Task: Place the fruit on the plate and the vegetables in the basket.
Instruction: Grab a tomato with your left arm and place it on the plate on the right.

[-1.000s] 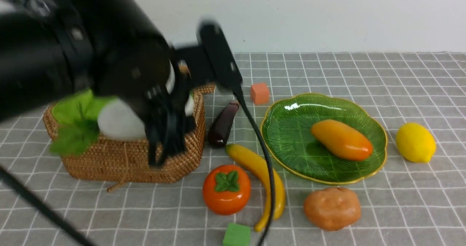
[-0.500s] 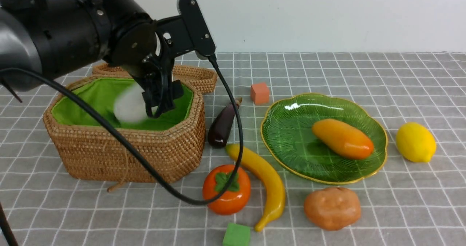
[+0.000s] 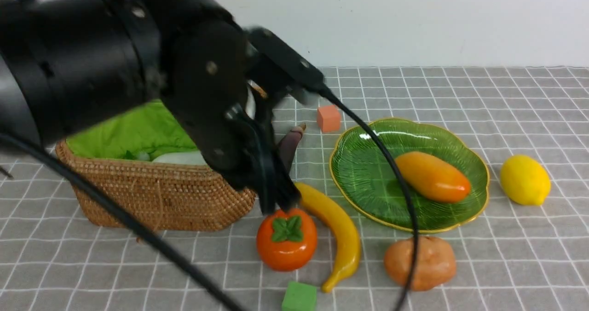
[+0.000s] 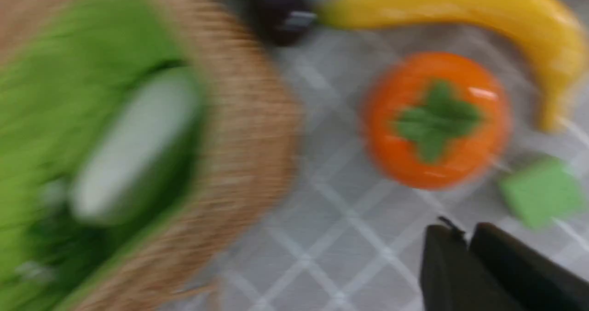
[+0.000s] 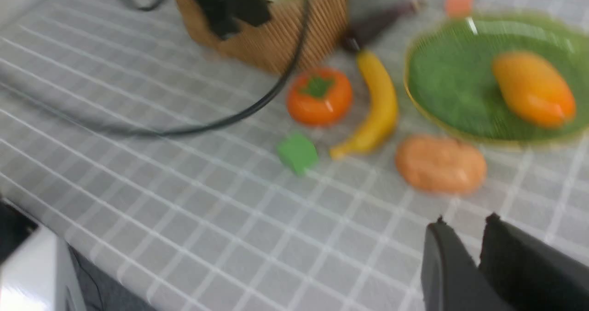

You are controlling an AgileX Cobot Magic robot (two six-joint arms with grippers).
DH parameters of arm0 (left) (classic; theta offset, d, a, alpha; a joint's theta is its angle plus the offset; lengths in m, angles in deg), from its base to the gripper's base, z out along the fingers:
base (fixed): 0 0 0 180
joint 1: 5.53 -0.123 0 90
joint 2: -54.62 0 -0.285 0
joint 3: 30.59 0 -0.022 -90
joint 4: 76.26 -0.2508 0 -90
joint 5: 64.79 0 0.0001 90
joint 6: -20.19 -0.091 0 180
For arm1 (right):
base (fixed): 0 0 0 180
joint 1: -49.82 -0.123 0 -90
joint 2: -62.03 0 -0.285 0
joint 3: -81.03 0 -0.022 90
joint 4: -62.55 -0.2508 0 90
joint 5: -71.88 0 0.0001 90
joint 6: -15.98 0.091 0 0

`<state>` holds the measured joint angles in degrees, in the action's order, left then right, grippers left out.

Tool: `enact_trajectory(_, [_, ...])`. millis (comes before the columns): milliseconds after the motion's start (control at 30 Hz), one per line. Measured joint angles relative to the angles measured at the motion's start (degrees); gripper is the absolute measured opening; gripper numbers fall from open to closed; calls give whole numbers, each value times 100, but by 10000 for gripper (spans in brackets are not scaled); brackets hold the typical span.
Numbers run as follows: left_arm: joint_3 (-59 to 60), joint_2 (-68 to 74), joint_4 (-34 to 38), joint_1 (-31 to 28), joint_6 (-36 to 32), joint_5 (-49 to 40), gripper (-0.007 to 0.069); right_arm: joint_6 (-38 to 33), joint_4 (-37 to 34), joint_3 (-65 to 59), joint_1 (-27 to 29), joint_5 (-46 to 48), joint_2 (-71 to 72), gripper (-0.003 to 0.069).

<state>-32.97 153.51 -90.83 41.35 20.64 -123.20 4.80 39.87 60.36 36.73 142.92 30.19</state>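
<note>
Left claw (image 3: 278, 205) newly close by persimmon (image 3: 286, 240)

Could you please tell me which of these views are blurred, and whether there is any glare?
Front view: mostly sharp, with white glare streaks on the plate and the left arm slightly soft. Left wrist view: heavily smeared, the basket and radish streaked, the persimmon fuzzy but recognisable. Right wrist view: moderately blurred, and the mango has soft edges.
</note>
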Motion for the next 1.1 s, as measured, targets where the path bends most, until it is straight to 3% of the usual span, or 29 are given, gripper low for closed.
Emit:
enact_trajectory(133, [623, 25, 31, 654, 247, 552, -6, 154, 236, -8, 0, 153, 164, 130])
enact_trajectory(233, [947, 80, -123, 777, 451, 1207, 81, 176, 242, -84, 0, 153, 315, 130])
enact_trajectory(467, [1022, 685, -935, 776, 1190, 1701, 504, 225, 145, -422, 0, 153, 475, 130])
enact_trajectory(567, [1038, 1045, -1524, 776, 1642, 1766, 597, 225, 27, -549, 0, 153, 475, 130])
enact_trajectory(767, [1038, 1582, -2828, 771, 2857, 1874, 598, 225, -181, -593, 0, 153, 475, 130])
enact_trajectory(1100, [1038, 1949, -3217, 771, 3171, 1716, 560, 225, -218, -593, 0, 153, 475, 125])
